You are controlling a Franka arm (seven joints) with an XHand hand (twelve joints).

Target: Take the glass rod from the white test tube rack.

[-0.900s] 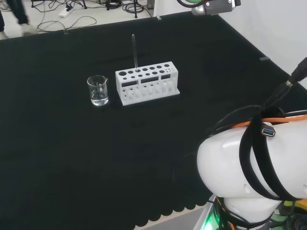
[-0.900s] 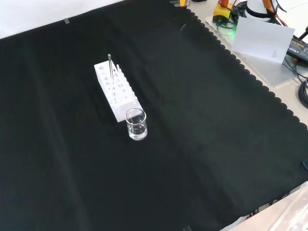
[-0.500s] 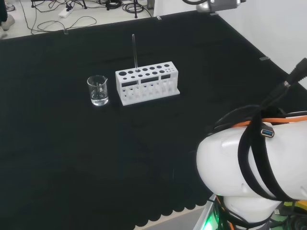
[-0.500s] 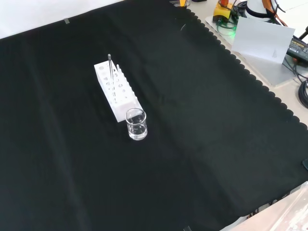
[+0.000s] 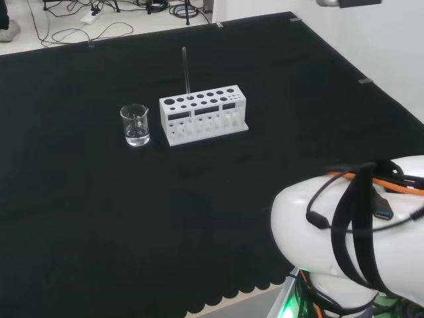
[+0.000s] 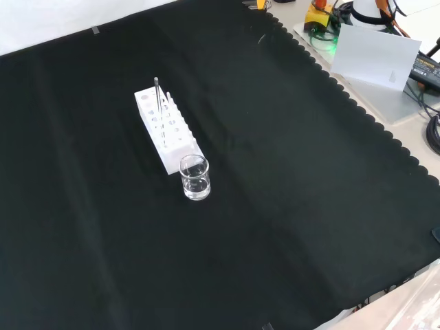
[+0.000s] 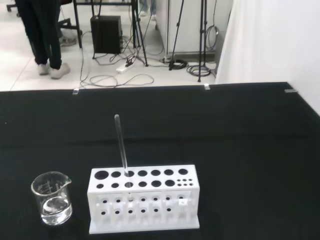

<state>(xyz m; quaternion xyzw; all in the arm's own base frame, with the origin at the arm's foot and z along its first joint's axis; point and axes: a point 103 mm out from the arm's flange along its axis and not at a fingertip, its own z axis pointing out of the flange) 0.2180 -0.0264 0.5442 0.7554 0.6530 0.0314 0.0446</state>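
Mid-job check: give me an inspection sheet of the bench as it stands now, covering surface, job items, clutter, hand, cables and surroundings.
Surface: black cloth covers the bench, scalloped along its edge; no spills seen.
Job's things: glass rod stands nearly upright in a hole of the white test tube rack, not yet taken.
Clutter: one small glass beaker beside the rack's end, apart from it, with a little clear liquid.
Hand: nothing seen of its fingers; state cannot be told.
Cables: black and orange cables run over the arm's white link; loose cables lie on the floor beyond the bench.
Surroundings: stand legs and a white curtain behind the bench.
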